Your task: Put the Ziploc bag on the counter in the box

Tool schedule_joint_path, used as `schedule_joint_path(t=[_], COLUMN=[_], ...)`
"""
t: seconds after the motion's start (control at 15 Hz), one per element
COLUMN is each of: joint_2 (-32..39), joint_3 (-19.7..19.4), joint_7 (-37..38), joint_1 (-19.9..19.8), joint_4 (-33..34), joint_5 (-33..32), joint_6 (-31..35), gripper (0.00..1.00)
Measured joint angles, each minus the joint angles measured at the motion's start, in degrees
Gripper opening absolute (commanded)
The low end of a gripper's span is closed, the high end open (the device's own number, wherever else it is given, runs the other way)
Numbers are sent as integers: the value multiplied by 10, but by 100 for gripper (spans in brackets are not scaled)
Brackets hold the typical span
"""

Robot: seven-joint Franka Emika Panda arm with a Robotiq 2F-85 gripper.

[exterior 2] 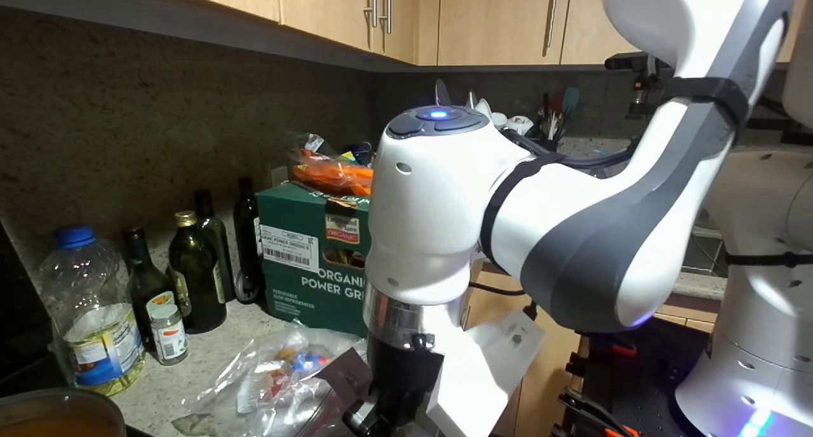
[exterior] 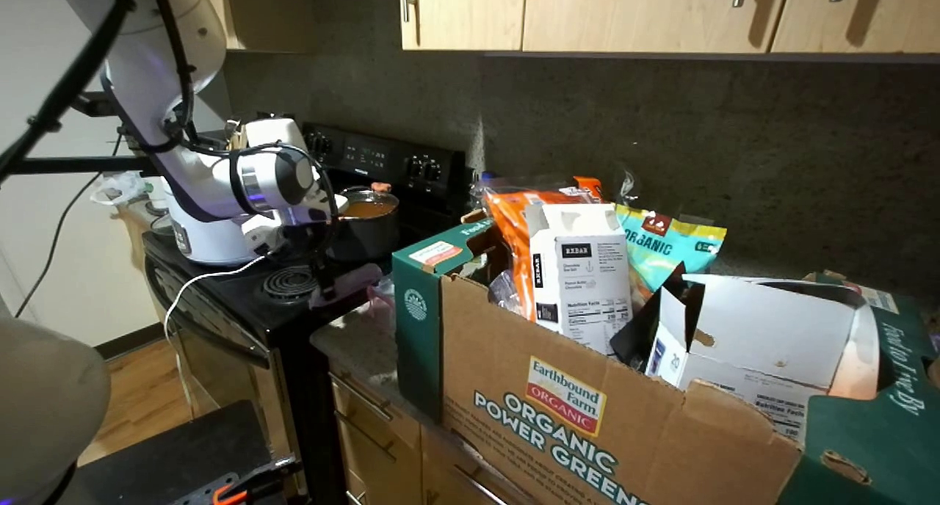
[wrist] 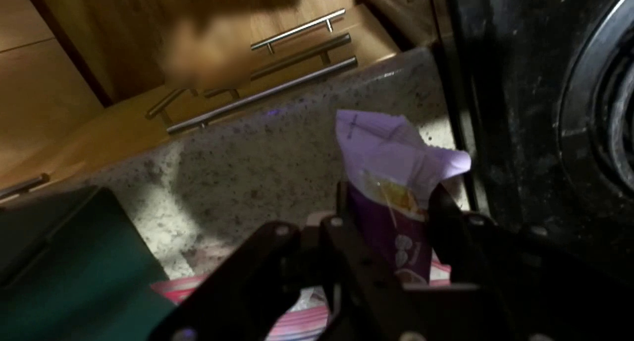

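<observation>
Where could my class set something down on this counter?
Bare: the front strip of counter between box, drawers and stove, though the tool seems partly over it; a smaller patch between bottles and clear bag. Crowded: along the wall, and where the bag spreads.

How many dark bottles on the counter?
4, in an exterior view: leftmost one beside the blue-capped bottle, gold-capped one, rear one behind it, rightmost one beside the box. The box may hide more.
</observation>
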Motion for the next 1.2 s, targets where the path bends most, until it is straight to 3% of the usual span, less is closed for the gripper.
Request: schedule_joint_path(t=[0.27,0.53,1.2], joint_2=[-9,-10,-5], joint_3=[73,119,138], joint_7=[-72,-134,-200], joint_1=[-63,-114,-194], joint_4=[-26,-45,-42], joint_5=[91,162,196], joint_6=[0,-5,-45], gripper=[12,12,12])
